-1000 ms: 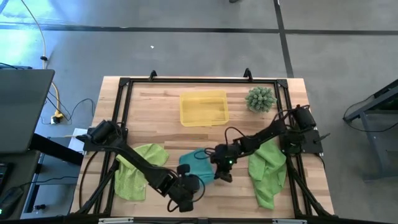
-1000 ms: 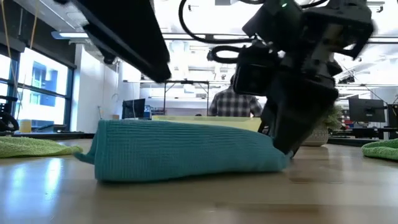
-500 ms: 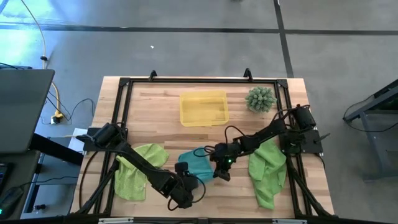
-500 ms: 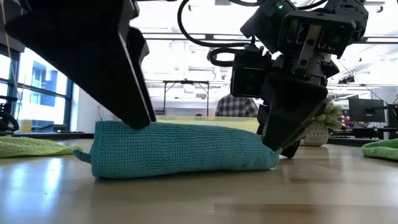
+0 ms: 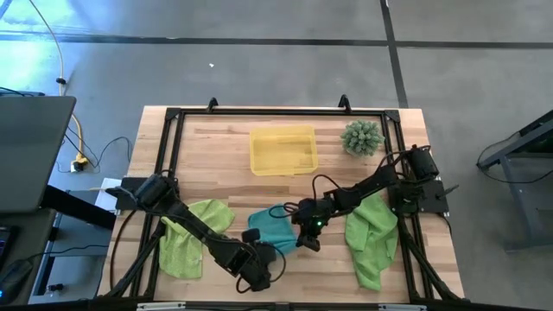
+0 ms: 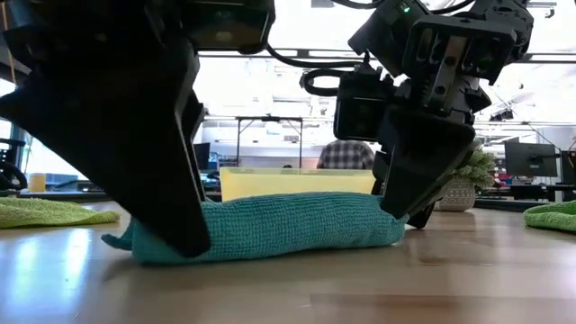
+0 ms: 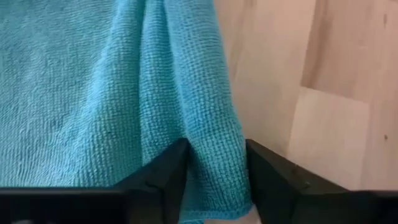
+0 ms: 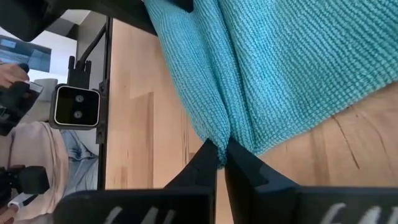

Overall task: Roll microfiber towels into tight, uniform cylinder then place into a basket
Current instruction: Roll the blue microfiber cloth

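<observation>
The teal towel (image 5: 273, 227) lies spread out on the wooden table, with creases along its near edge. My left gripper (image 5: 257, 256) is down at the towel's left end (image 6: 180, 238), closing on teal cloth. My right gripper (image 5: 302, 238) is shut on the towel's right end (image 6: 402, 214). Two lime-green towels lie crumpled on the table, one at the left (image 5: 194, 235) and one at the right (image 5: 371, 235). The yellow basket (image 5: 282, 149) stands at the far middle. My left gripper has a raised fold at the towel's left end (image 7: 214, 162) between its two fingers (image 7: 165, 171). The fingers come from above, slanting from the near side. The towel lies on the table. My right gripper pinches a fold at the towel's right end (image 8: 219, 134) between its two fingers (image 8: 239, 163). The fingers slant down from the right. The towel lies on the table, and its cloth gathers into creases at the fingertips.
A spiky green plant (image 5: 361, 136) stands at the far right, beside the basket. A black frame (image 5: 173, 117) runs around the tabletop. Bare wood lies between the teal towel and the basket. A person in a checked shirt (image 6: 340, 155) sits in the room beyond.
My left gripper has gone down onto the teal towel's left end. That end now sits lower and flatter than before. My right gripper has kept its hold on the right end.
</observation>
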Tool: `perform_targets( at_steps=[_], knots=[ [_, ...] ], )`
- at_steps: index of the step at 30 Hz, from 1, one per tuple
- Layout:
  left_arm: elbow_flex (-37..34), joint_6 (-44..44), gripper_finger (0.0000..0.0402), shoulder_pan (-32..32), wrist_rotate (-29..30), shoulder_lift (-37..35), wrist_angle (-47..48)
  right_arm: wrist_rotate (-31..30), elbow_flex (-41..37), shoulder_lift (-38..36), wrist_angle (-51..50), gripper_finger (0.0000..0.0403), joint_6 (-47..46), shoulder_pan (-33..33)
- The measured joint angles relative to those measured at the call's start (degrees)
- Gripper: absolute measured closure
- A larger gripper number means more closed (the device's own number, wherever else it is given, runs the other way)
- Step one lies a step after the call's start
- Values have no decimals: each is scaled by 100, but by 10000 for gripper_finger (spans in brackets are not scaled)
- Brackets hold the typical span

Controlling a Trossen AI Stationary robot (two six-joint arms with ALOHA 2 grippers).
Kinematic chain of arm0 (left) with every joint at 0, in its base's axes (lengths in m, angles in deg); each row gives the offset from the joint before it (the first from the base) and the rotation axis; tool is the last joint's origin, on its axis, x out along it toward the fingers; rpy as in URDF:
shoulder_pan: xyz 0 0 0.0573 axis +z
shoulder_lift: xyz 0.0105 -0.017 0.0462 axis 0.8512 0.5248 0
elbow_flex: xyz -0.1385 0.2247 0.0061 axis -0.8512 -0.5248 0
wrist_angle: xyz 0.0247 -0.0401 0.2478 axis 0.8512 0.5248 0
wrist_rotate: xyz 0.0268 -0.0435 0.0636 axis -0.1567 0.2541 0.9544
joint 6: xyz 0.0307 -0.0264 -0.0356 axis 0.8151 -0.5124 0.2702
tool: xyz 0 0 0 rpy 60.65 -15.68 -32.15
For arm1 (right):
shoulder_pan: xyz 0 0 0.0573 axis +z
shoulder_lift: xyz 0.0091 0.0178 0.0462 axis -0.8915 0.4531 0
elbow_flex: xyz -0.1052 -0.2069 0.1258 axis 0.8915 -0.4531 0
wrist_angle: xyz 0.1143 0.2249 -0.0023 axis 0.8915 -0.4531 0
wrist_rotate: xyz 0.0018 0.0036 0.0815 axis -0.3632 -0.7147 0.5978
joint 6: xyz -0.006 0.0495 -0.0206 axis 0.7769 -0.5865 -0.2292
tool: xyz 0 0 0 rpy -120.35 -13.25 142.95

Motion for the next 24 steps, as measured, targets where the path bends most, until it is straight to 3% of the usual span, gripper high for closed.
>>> perform_targets(
  at_steps=[5, 7, 16, 24],
  knots=[
    [-2, -352, 373, 4, -103, 0, -6, 42, 0, 1, 2, 400, 6, 1],
    [0, -474, 391, 4, -238, -10, -25, 81, 0, 1, 4, 400, -2, 1],
    [0, -932, 394, 49, -1118, -76, -525, 356, 2, 10, 140, 400, -33, 19],
    [-524, -2026, 393, 44, -1189, -233, -1301, -249, 2, 8, 101, 386, 125, 189]
  ],
)
